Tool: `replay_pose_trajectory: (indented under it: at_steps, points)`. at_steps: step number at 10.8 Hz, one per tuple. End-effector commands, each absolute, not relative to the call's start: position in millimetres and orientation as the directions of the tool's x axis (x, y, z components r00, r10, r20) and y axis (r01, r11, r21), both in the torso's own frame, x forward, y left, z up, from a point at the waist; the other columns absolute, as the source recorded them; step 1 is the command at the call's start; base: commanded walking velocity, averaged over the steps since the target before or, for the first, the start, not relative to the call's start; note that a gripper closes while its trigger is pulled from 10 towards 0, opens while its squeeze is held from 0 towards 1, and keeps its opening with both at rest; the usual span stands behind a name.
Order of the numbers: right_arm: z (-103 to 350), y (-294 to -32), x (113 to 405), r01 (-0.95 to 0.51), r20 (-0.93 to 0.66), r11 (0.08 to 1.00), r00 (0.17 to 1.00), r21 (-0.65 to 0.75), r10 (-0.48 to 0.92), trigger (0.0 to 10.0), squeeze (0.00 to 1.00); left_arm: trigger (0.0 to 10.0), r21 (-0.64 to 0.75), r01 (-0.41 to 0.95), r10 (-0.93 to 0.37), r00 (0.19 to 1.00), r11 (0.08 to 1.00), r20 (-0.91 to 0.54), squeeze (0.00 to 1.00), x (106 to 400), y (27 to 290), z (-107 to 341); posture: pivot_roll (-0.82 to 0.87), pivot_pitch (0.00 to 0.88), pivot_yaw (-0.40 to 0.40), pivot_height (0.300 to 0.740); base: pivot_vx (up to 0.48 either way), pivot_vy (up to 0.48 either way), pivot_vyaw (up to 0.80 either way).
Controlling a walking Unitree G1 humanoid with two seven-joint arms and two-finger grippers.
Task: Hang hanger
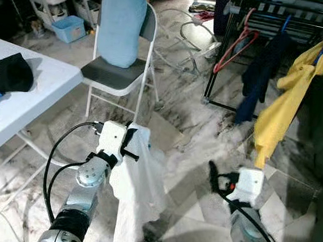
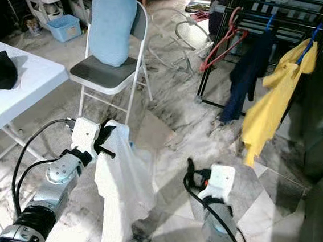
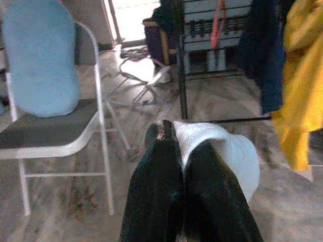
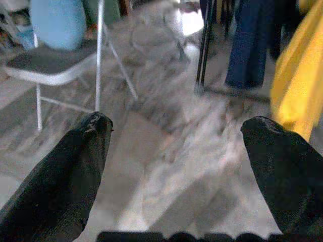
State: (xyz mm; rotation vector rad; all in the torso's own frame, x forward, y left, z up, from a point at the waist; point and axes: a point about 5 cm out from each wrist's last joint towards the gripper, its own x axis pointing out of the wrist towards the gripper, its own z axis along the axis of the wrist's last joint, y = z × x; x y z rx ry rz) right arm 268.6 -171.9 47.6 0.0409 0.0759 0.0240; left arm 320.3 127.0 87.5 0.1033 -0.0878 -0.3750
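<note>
Nearest to me, the left hand point(image 1: 129, 146) is pinching a white garment point(image 1: 137, 193) between closed fingers, the cloth hanging straight down toward the marble floor point(image 1: 189, 129), any hanger inside it hidden. Its right hand point(image 4: 176, 151) is hovering low with fingers spread wide, holding nothing. Ahead and to the right, the drying rack point(image 1: 257, 16) is carrying a yellow garment point(image 1: 286, 104) and a navy one point(image 1: 260, 73), with open floor between and the folding chair point(image 1: 118, 65) off left.

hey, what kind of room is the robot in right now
Probably a home laundry or utility area: a drying rack hung with a yellow garment, storage bins on the marble-look floor, and a folding chair.
</note>
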Motion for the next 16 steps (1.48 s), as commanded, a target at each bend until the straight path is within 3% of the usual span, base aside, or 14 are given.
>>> replay_pose_trajectory:
  at_steps: [1, 7, 16]
  points:
    - [56.9, -164.5, 268.7, -0.044, -0.03, 0.999, 0.999, 0.014, 0.044, 10.0, 0.0, 10.0, 0.121, 0.399, -0.414, 0.9, 0.909, 0.137, 0.0, 322.3, 119.7, 104.8, -0.16, 0.118, 0.083, 0.74, 0.0, 0.0, 0.0]
    - [60.6, -162.2, 264.5, 0.004, -0.031, 1.0, 1.0, 0.01, -0.003, 10.0, 0.0, 10.0, 0.094, 0.455, -0.465, 0.872, 0.885, 0.156, 0.0, 317.0, 109.8, 116.6, -0.16, 0.141, 0.101, 0.74, 0.0, 0.0, 0.0]
    - [77.6, -163.7, 268.0, 0.012, 0.042, 0.999, 0.999, -0.037, -0.01, 10.0, 0.0, 10.0, 0.078, 0.459, -0.465, 0.859, 0.885, 0.216, 0.0, 319.4, 103.3, 140.4, -0.16, 0.148, 0.099, 0.74, 0.368, 0.0, 0.0]
